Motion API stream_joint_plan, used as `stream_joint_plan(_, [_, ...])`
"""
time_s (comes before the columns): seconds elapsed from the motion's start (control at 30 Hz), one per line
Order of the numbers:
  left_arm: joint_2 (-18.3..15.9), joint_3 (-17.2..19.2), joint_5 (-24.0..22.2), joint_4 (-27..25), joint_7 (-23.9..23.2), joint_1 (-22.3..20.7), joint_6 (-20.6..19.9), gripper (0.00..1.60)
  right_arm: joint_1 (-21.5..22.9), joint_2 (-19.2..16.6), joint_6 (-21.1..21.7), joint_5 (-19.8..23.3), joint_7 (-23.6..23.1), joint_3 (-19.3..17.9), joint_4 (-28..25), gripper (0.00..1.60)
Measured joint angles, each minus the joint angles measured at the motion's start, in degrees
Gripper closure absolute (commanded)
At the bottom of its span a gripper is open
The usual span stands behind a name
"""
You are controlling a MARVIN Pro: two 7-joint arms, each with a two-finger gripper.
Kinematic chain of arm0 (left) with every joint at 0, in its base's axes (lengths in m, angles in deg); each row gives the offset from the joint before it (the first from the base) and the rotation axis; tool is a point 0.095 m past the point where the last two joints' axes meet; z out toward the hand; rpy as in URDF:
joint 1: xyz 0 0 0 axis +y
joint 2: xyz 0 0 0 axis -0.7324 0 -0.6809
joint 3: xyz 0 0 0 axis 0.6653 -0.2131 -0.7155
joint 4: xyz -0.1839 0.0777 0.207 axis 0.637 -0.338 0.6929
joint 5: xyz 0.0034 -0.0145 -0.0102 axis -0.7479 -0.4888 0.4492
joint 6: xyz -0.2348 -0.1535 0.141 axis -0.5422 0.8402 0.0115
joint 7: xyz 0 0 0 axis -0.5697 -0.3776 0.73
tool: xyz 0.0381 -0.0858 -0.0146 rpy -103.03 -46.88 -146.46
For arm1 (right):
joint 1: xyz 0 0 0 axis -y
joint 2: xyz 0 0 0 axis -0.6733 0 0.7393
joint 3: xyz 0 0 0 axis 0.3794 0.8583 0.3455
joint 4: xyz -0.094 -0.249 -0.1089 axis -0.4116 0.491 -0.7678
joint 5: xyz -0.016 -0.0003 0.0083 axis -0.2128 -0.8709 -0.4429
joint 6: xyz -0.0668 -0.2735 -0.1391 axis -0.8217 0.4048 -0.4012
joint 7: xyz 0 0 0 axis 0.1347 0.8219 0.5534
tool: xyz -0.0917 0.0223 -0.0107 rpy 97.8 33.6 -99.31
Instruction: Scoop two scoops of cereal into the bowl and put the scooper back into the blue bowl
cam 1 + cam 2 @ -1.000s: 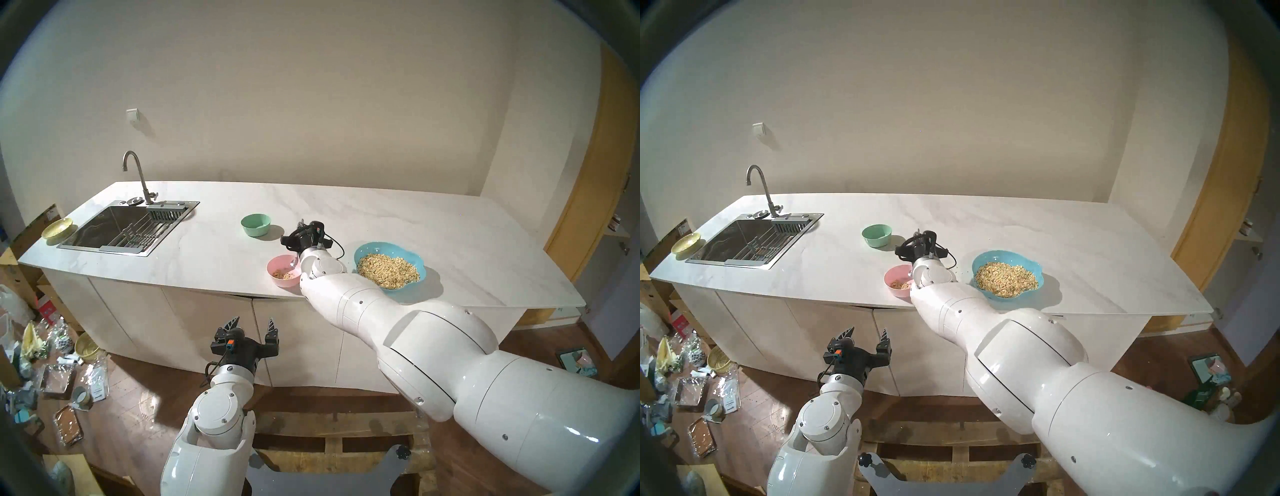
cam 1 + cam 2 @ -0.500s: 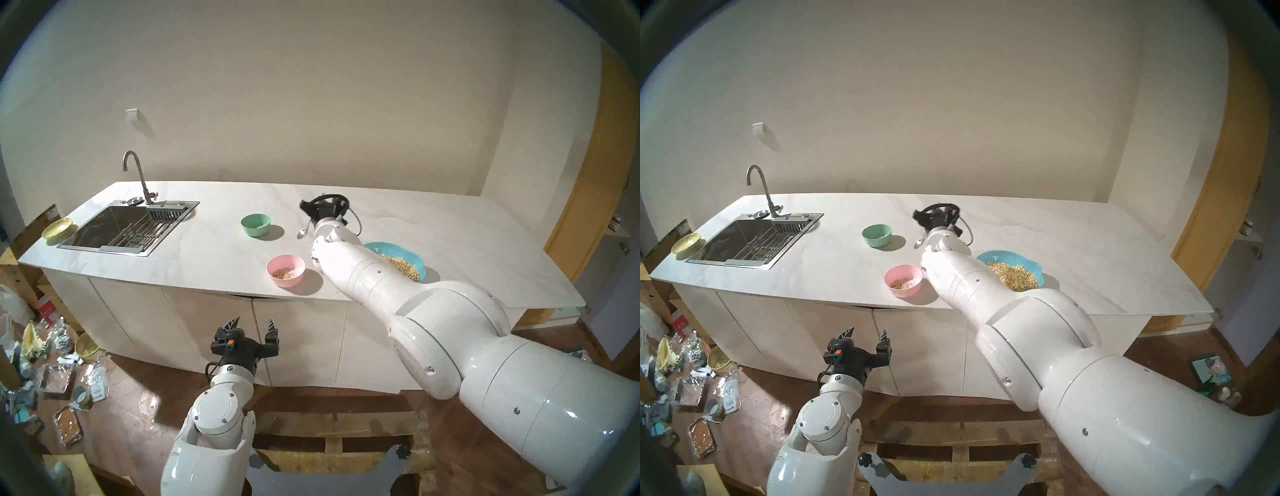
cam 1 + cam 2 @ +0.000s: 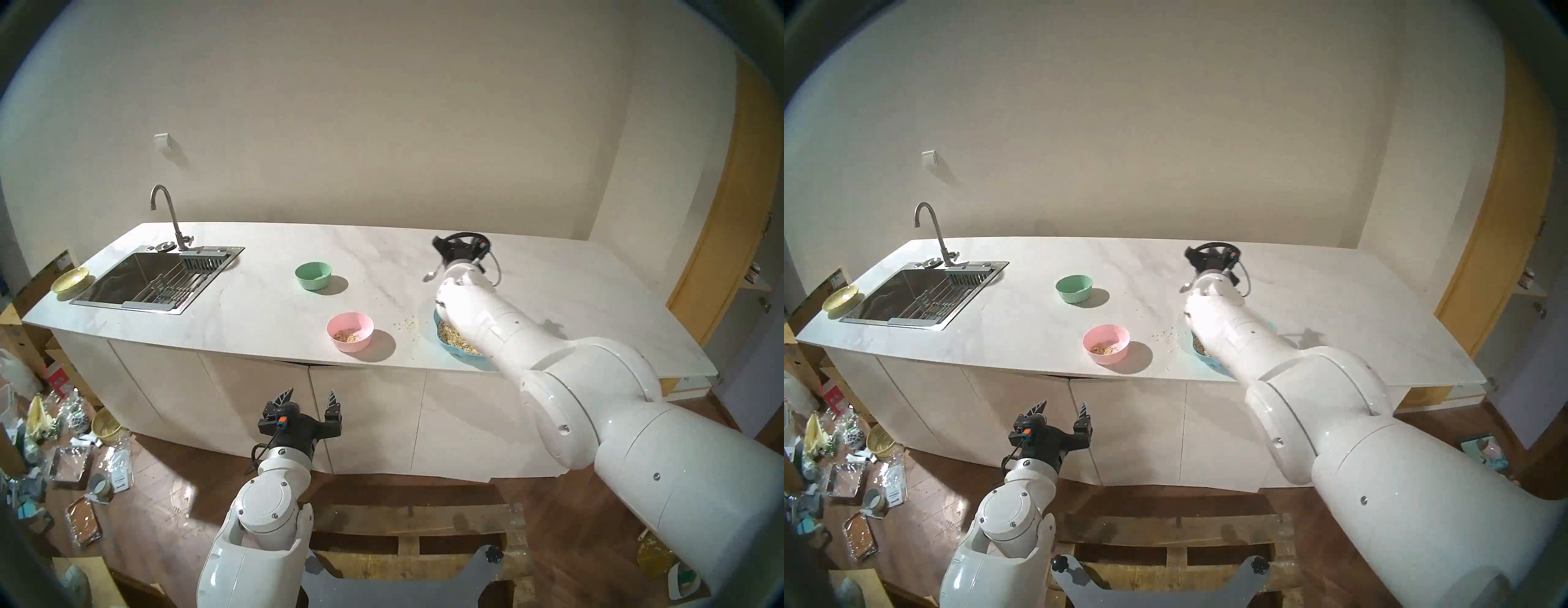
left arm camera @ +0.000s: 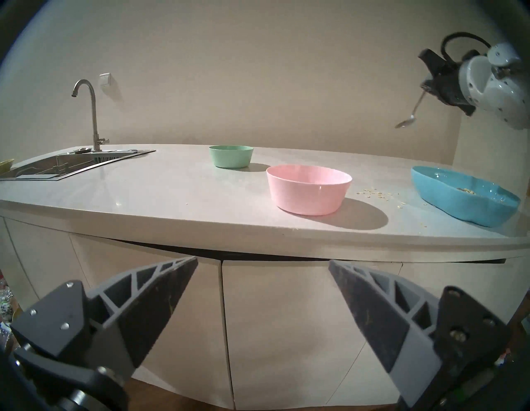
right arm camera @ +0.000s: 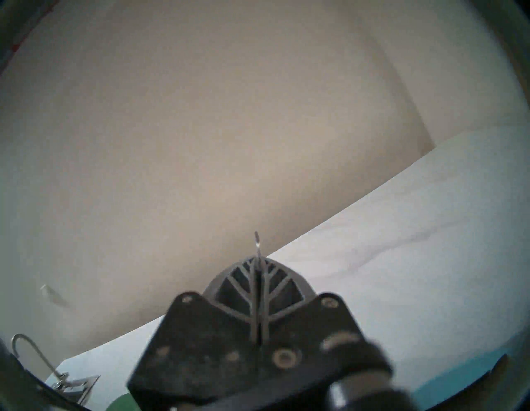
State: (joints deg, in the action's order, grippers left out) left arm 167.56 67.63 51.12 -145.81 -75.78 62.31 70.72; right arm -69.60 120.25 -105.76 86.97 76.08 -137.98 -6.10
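Nearest the robot, the left gripper (image 3: pixel 309 399) is held below the countertop's front edge, before the white cabinet doors; its jaws are spread wide and nothing is held or touched between them. In the left wrist view both fingers (image 4: pixel 160 292) are seen well apart with only the cabinet front between them.

On the countertop (image 3: pixel 263 305), close to the front edge, the pink bowl (image 3: pixel 350 331) is seen with a small amount of cereal (image 3: pixel 348 337) at its bottom. Just to its right, a few loose flakes (image 3: pixel 408 324) are scattered on the bare surface between it and the blue bowl (image 4: pixel 459 198). The blue bowl is largely covered by the right arm in the head views; part of its heap of cereal (image 3: pixel 456 339) is visible.

Farther back, the mint-green bowl (image 3: pixel 314 276) stands alone, and the sink (image 3: pixel 157 280) with its faucet (image 3: pixel 167 216) is at the far left.

Farthest, the right gripper (image 4: pixel 427 86) is raised above the countertop, beyond the blue bowl. Its jaws are pressed together on the handle of the spoon (image 4: pixel 410 114), whose head hangs down and to the left, clear of every bowl. In the right wrist view the handle tip (image 5: pixel 257 244) is seen projecting from between the closed fingers.
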Motion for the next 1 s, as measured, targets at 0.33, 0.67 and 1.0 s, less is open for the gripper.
stream_joint_plan(0.33, [0.0, 0.0, 0.0, -0.1, 0.0, 0.1, 0.0, 0.0, -3.5, -10.3, 0.1, -0.3, -4.1, -3.9, -0.1, 1.6])
stream_joint_plan(0.67, [0.0, 0.0, 0.0, -0.1, 0.0, 0.0, 0.0, 0.0, -12.5, -15.7, 2.1, 1.5, -7.7, -5.1, -12.2, 1.6])
stream_joint_plan(1.0, [0.0, 0.0, 0.0, -0.1, 0.0, 0.1, 0.0, 0.0, -21.7, -17.0, 5.7, 2.5, -6.0, -5.4, -31.9, 1.6])
